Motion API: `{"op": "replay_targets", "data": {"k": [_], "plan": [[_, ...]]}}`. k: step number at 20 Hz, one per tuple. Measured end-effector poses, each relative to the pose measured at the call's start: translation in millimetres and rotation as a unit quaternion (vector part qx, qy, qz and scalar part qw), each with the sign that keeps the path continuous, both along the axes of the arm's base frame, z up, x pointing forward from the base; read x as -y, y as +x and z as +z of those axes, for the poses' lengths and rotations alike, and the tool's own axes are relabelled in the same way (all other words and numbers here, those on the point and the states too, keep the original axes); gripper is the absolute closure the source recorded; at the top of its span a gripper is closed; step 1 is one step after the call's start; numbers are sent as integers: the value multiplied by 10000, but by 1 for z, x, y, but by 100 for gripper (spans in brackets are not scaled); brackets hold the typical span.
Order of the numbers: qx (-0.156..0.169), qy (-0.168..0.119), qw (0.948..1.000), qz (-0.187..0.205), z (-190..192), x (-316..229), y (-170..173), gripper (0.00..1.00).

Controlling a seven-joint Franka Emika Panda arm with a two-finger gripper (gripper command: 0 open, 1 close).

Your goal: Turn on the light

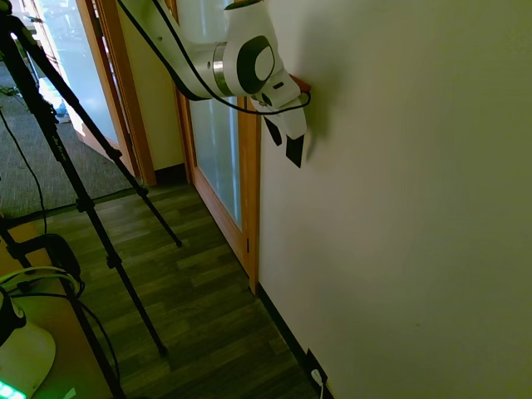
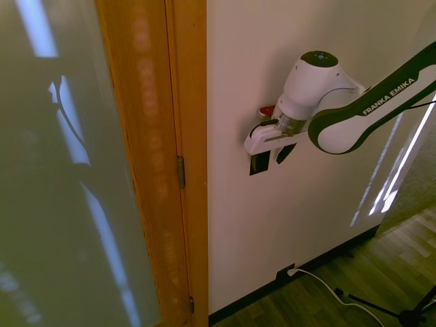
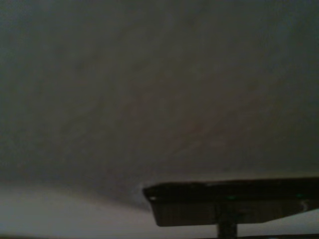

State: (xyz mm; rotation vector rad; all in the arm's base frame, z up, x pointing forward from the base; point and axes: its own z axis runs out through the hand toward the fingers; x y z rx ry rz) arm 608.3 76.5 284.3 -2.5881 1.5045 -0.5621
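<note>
The switch (image 3: 234, 201) is mounted on the wall (image 2: 313, 225) (beside the wooden door frame (image 2: 187, 163)). The gripper (image 2: 270, 158) is held close against the wall, its black fingers (image 1: 294, 150) parted narrowly.

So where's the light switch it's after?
In the second exterior view the switch is on the white wall, right of the wooden door frame, with the gripper directly at it.
</note>
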Motion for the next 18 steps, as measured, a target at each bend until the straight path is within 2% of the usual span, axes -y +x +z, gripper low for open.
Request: {"op": "replay_targets", "data": {"k": [18], "plan": [[87,46,9999,38,2,-2,8,100]]}}
